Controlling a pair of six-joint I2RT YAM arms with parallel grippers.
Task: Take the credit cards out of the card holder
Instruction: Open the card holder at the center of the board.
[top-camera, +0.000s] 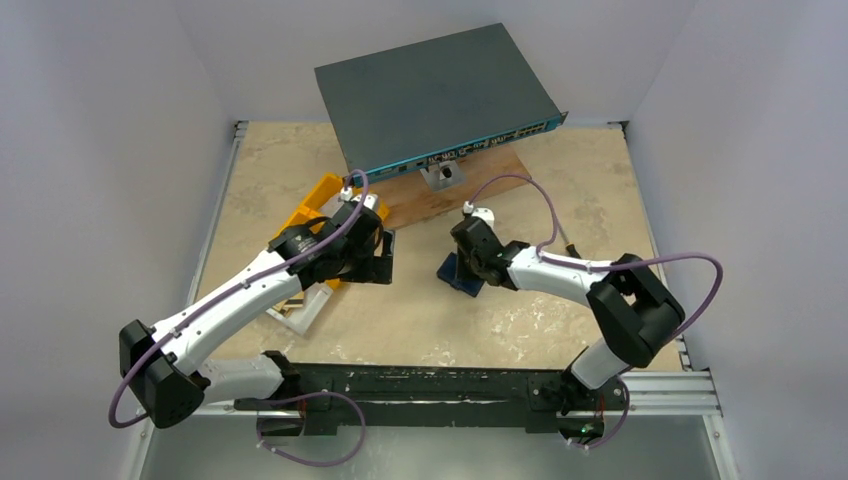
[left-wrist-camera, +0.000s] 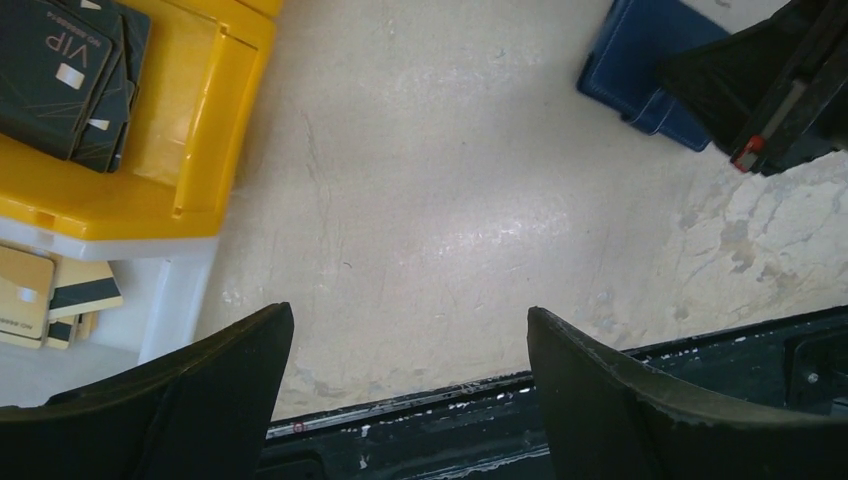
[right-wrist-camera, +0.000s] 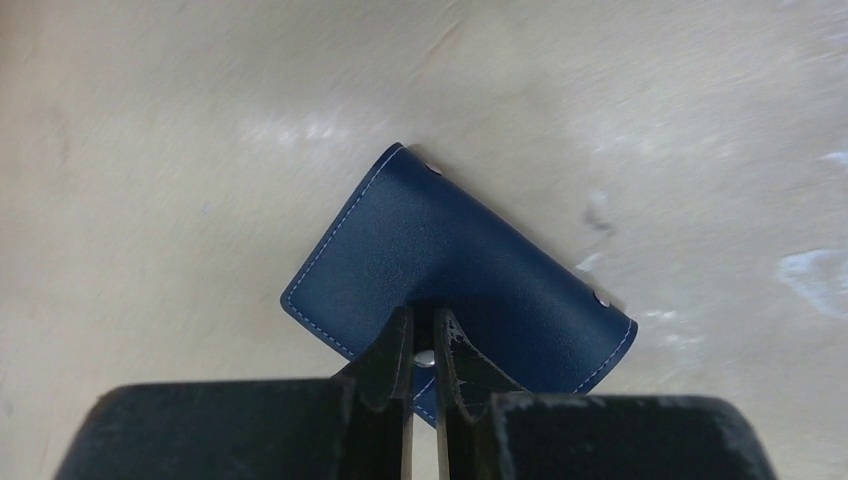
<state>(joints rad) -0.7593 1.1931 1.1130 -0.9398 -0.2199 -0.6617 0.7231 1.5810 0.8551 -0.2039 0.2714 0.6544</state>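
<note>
The card holder (right-wrist-camera: 450, 270) is a dark navy folding wallet with pale stitching, lying closed on the beige table, its cover domed. It also shows in the top view (top-camera: 458, 272) and in the left wrist view (left-wrist-camera: 640, 65). My right gripper (right-wrist-camera: 422, 322) is on its near edge. The jaws stand almost together, pinching the cover at the pale stud (right-wrist-camera: 425, 356). No pale blue-grey credit cards show; the holder is shut over whatever is inside. My left gripper (left-wrist-camera: 410, 320) is open and empty above bare table, left of the holder.
A yellow bin (left-wrist-camera: 200, 110) with dark cards (left-wrist-camera: 60, 70) and a white bin (left-wrist-camera: 170, 300) with gold cards (left-wrist-camera: 40, 295) lie left. A grey network switch (top-camera: 430, 95) on a wooden board (top-camera: 440, 195) stands at the back. A black rail (top-camera: 430, 385) runs along the near edge.
</note>
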